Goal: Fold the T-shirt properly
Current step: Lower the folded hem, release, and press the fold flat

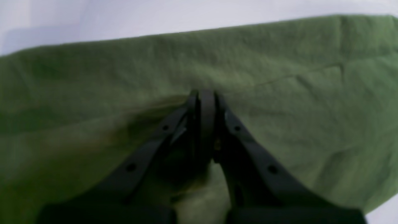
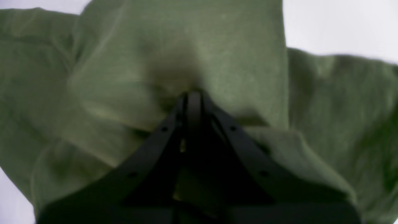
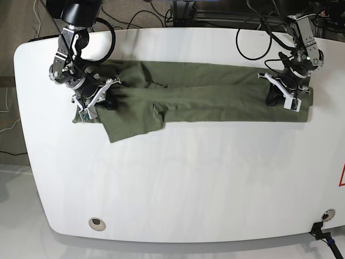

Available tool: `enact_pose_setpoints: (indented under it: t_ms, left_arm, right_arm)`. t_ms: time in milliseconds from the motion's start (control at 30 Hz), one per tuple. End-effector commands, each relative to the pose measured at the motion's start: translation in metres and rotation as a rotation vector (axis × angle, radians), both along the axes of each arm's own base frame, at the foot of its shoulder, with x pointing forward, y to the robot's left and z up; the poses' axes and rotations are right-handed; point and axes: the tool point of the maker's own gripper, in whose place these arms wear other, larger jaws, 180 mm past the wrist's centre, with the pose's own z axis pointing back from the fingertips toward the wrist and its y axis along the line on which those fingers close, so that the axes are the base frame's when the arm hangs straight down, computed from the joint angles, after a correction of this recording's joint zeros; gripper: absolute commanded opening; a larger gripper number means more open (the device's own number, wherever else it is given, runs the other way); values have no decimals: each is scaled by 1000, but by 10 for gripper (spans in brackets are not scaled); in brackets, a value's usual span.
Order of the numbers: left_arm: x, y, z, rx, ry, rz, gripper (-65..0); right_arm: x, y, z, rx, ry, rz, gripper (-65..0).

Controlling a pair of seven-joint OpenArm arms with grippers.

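The olive-green T-shirt (image 3: 205,97) lies as a long strip across the far half of the white table (image 3: 178,183), with one sleeve (image 3: 132,127) sticking out toward the front at the left. My right gripper (image 3: 112,100) is at the strip's left end, and my left gripper (image 3: 271,98) is at its right end. In the right wrist view the gripper (image 2: 192,93) is shut, with cloth (image 2: 186,46) puckered at its tips. In the left wrist view the gripper (image 1: 205,92) is shut too, pinching the fabric (image 1: 279,62), which creases toward the tips.
Black cables (image 3: 253,43) lie on the table's back edge behind the shirt. A round hole (image 3: 97,222) sits near the front left corner, and a small black connector (image 3: 322,233) at the front right. The floor shows beyond the table's left edge.
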Motion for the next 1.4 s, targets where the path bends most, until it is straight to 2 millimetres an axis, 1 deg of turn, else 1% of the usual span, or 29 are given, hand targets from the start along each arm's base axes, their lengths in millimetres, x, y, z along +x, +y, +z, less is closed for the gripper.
enact_pose_setpoints:
  t_ms: [0, 67, 267, 333, 433, 500, 567, 633, 700, 733, 800, 867, 933, 1000, 1067, 1133, 1233, 1367]
  left_arm:
    - [4, 7, 6, 20, -16, 1, -650]
    - [9, 7, 10, 21, -27, 1, -650]
    - [10, 8, 12, 25, -32, -1, -650]
    - [14, 13, 22, 51, -56, -8, -650]
    - [20, 12, 38, 73, -100, -22, -650]
    - [24, 9, 51, 90, -136, -33, -650]
    - [27, 8, 60, 101, -160, -40, -650]
    - [29, 7, 65, 106, -175, -43, -650]
    - [29, 7, 66, 105, -178, -42, -650]
    - [30, 11, 66, 109, -180, -15, -650]
    - [34, 18, 70, 112, -202, 33, -650]
    - [37, 21, 77, 100, -255, 65, -650]
    - [36, 18, 80, 69, -306, 100, -650]
    - [35, 13, 87, 40, -368, 115, -650]
    - [32, 8, 93, 10, -426, 126, -650]
    - [30, 5, 95, -5, -451, 131, -650]
    - [28, 5, 96, -6, -456, 131, -650]
    - [21, 4, 88, -6, -429, 127, -650]
  right_arm:
    - [-16, -18, -22, -110, 131, 1, -650]
    - [-6, -18, -18, -108, 108, -3, -650]
    - [0, -17, -12, -107, 87, -1, -650]
    - [8, -18, 1, -121, 44, 0, -650]
    - [21, -14, 27, -148, -35, 13, -650]
    - [25, -4, 36, -141, -68, 15, -650]
    - [31, -2, 52, -156, -116, 19, -650]
    - [34, 0, 65, -172, -156, 28, -650]
    - [38, 11, 72, -172, -185, 60, -650]
    - [40, 16, 77, -165, -212, 68, -650]
    - [39, 20, 81, -144, -256, 68, -650]
    - [38, 30, 84, -121, -298, 88, -650]
    - [33, 39, 87, -79, -352, 76, -650]
    - [34, 38, 91, -68, -411, 25, -650]
    - [29, 41, 88, -89, -440, 9, -650]
    - [25, 42, 88, -92, -465, 0, -650]
    - [23, 40, 86, -93, -459, -13, -650]
    - [23, 39, 85, -95, -458, -16, -650]
